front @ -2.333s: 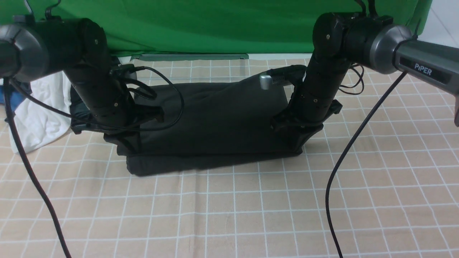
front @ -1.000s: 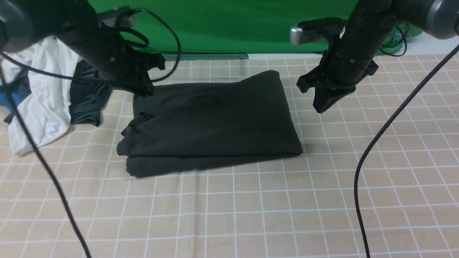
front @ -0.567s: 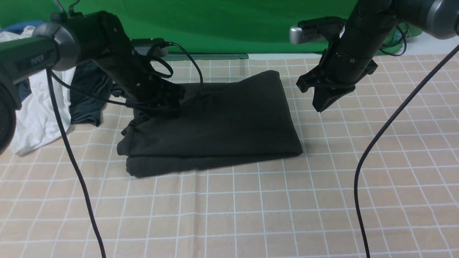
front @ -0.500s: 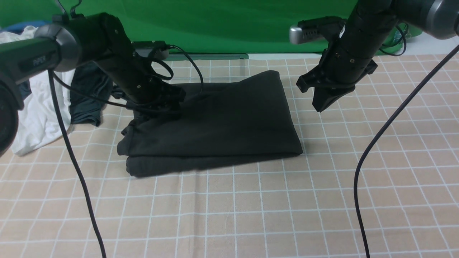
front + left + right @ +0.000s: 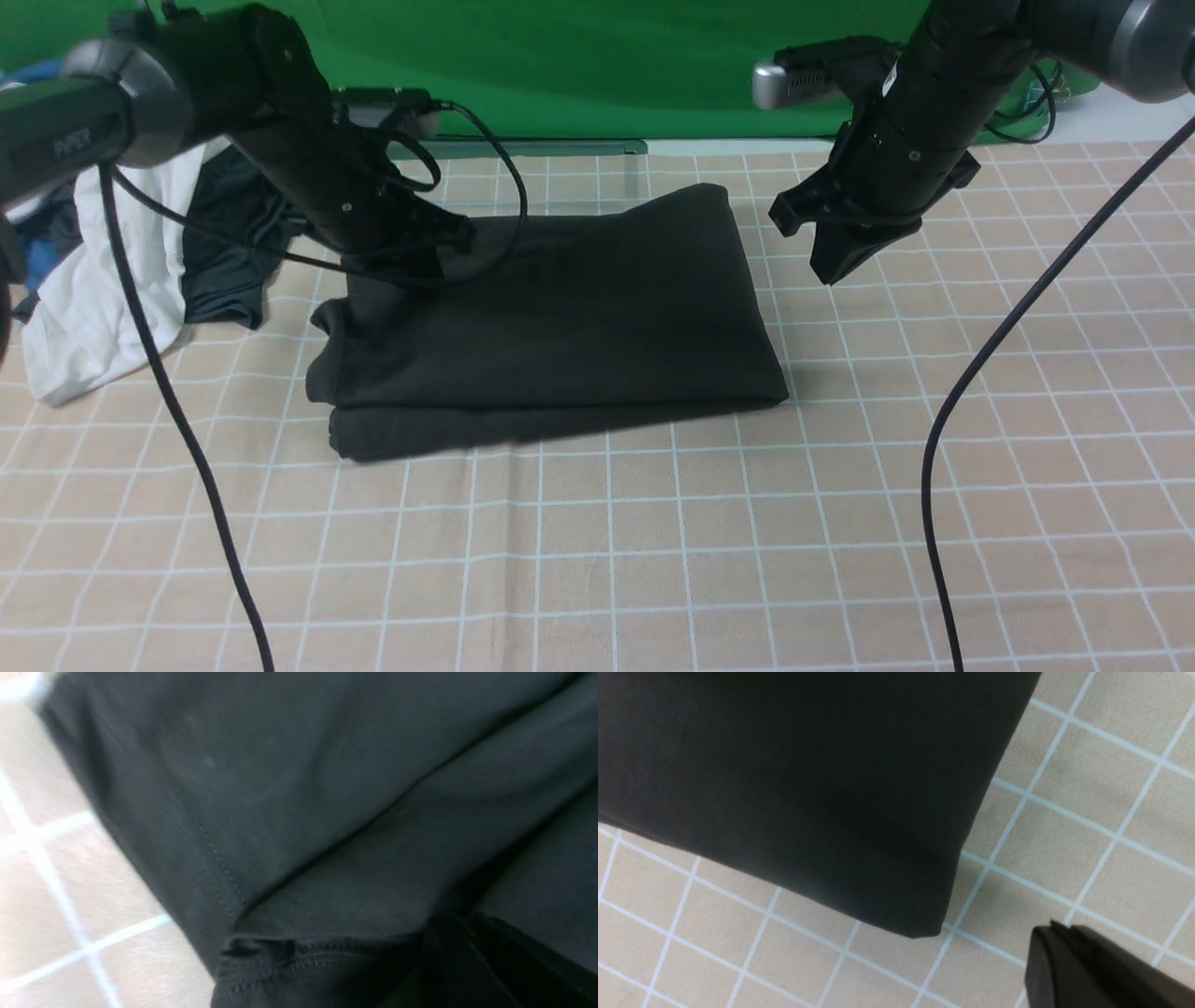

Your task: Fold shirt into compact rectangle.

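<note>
Front view: finds the shirt [image 5: 560, 317] folded into a thick black rectangle about midway across the checked tablecloth [image 5: 653, 560], layers stacked, near edge doubled. Puts the left gripper [image 5: 411, 280] down at the far left corner, pressed together on a pinch of that fabric (hem bunched right at the fingers [image 5: 490, 970] in the left wrist view). Shows the right gripper [image 5: 831, 266] hanging just off the shirt's right side, touching no fabric, tips together on nothing above bare grid. Spots a white garment [image 5: 84, 308] and a shinier dark garment [image 5: 224, 271] heaped beyond the left edge.
</note>
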`<state>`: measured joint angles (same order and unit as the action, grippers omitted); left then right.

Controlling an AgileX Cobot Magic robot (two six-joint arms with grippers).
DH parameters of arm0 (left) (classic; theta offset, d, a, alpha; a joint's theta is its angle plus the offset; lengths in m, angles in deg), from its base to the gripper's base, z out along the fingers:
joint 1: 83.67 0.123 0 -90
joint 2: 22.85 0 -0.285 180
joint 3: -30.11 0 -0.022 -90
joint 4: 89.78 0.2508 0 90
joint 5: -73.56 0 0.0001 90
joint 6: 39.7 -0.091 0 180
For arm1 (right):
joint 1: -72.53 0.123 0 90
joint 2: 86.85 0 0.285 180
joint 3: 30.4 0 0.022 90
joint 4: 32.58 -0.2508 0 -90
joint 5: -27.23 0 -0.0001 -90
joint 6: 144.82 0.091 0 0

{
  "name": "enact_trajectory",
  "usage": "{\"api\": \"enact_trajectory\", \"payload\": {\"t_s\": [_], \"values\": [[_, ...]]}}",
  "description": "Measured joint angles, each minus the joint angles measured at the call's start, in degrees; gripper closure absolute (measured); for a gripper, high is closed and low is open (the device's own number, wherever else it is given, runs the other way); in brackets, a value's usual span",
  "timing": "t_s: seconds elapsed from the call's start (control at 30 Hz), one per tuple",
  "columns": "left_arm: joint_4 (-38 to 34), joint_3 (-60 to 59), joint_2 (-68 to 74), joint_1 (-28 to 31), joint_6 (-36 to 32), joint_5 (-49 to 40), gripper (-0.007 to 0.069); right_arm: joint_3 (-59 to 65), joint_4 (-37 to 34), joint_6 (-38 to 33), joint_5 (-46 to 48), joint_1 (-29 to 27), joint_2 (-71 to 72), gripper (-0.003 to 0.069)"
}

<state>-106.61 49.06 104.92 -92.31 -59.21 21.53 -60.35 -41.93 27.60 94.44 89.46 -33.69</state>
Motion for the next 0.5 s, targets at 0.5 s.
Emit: {"api": "enact_trajectory", "payload": {"t_s": [0.5], "values": [[9.01, 0.00, 0.22, 0.10, 10.01, 5.24, 0.0606, 0.00, 0.00, 0.00, -0.63, 0.07, 0.00, 0.0588]]}}
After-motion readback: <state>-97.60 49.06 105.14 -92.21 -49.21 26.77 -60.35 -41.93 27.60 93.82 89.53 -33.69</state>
